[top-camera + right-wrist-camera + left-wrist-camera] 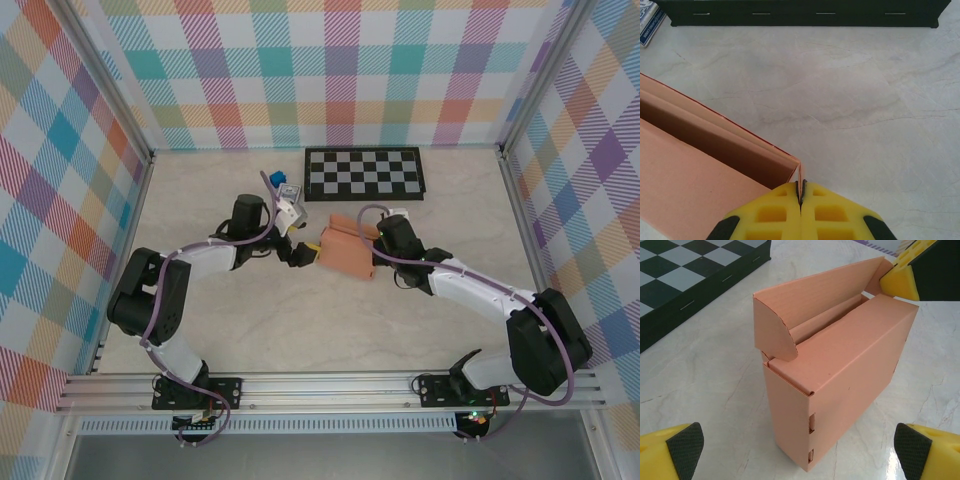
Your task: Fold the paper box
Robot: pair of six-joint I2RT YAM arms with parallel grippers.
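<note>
The paper box [345, 250] is a salmon-orange cardboard box standing on edge in the middle of the table, its lid flap [815, 295] raised and a rounded side tab [774, 335] hanging at its near end. My left gripper [304, 256] is just left of the box, open wide; its fingertips [686, 447] stand far apart on either side of the box's near end [790, 415] without touching it. My right gripper [801, 186] is shut on the thin edge of the box's far corner [799, 172]; its yellow finger [899, 281] shows behind the box.
A black-and-white checkerboard [365, 172] lies at the back of the table. A tiny blue cube [277, 180] and a small card pack [650, 22] sit to its left. Metal frame posts and plaid walls bound the table.
</note>
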